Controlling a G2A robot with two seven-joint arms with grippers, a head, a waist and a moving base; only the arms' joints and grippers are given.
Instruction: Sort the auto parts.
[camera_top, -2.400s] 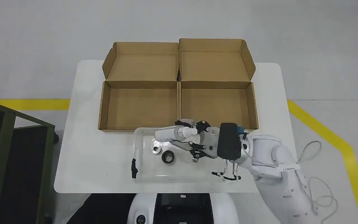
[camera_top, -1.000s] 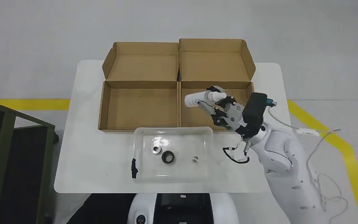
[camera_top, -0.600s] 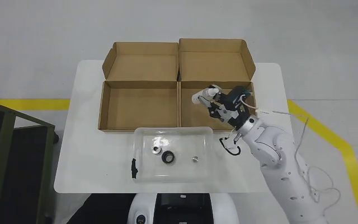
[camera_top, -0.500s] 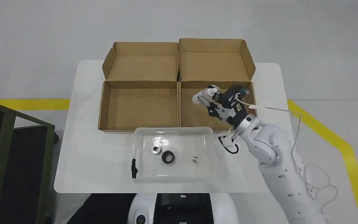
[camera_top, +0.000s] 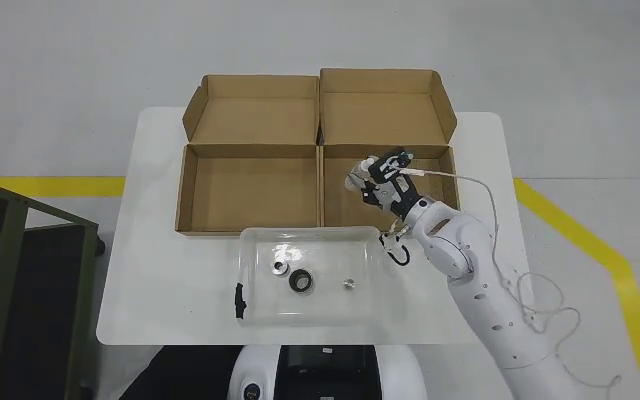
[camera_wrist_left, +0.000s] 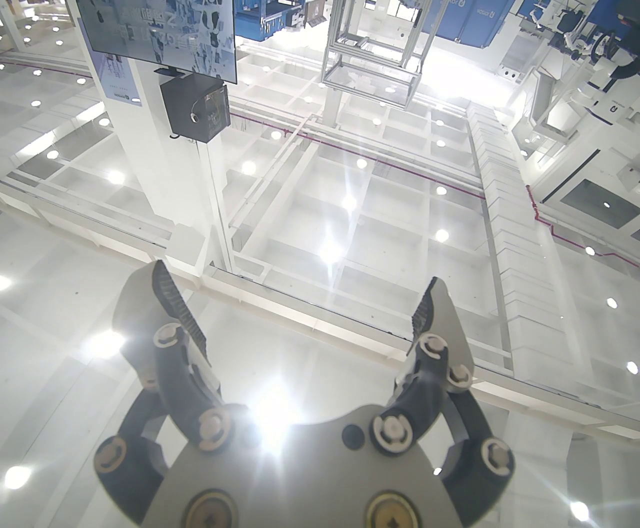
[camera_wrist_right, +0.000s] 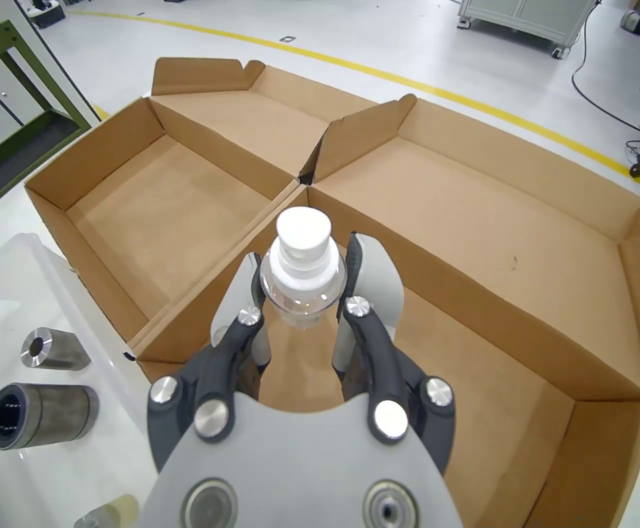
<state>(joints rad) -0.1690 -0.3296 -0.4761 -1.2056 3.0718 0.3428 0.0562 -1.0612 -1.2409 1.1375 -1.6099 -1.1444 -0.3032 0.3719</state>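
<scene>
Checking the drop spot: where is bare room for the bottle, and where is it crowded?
Both box floors are bare: the left box wholly, the right box under the right pincer, shut on the bottle. Bare table flanks the tray on its left. The tray is crowded with metal parts.

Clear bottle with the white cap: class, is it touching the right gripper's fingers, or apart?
Touching. The right wrist view shows the fingers of the right gripper pressed against both sides of the clear bottle, over a cardboard box.
</scene>
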